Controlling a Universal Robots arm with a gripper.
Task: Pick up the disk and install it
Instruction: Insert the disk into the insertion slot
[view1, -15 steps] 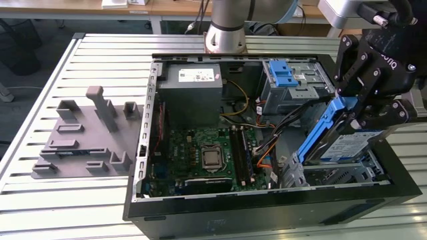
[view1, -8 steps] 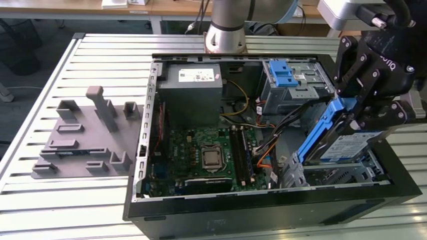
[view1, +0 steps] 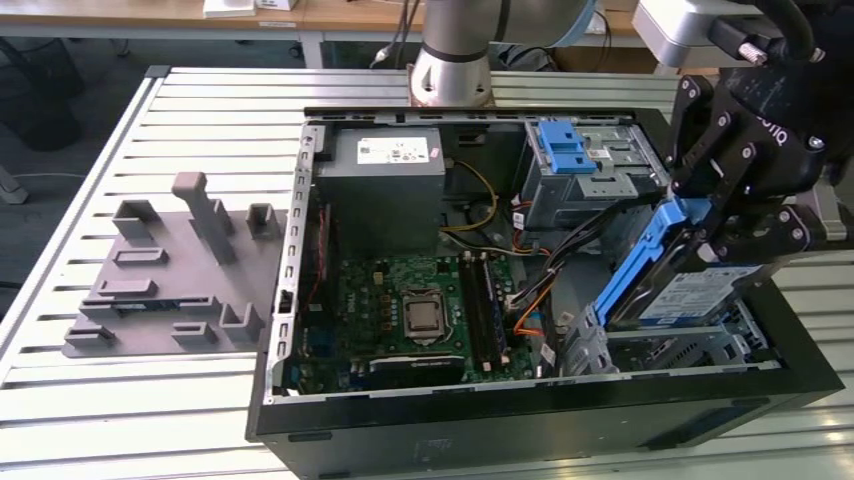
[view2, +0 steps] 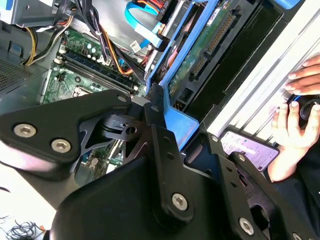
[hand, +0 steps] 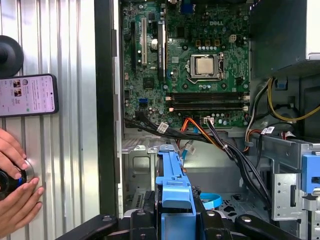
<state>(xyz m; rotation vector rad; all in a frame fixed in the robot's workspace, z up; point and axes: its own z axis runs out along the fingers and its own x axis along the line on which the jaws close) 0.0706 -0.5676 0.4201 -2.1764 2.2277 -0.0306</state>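
Observation:
The disk (view1: 683, 292), a silver drive with a white-and-blue label in a blue carrier frame, hangs tilted on edge over the metal drive bay (view1: 657, 352) at the front corner of the open computer case, on the exterior view's right. My gripper (view1: 738, 222) is shut on its upper end. In the second wrist view the disk's green circuit-board underside (view2: 199, 46) and blue frame run away from my gripper (view2: 161, 121). The first wrist view looks along the blue carrier (hand: 172, 184) toward the motherboard, with my gripper (hand: 173, 221) clamped around it.
Inside the case are a grey power-supply box (view1: 387, 172), the motherboard (view1: 411, 312), loose cables (view1: 534, 290) and a drive cage with a blue latch (view1: 569, 150). A grey fixture (view1: 174, 272) lies on the slatted table. A phone (hand: 27, 95) and a person's hands (hand: 17, 197) lie beside the case.

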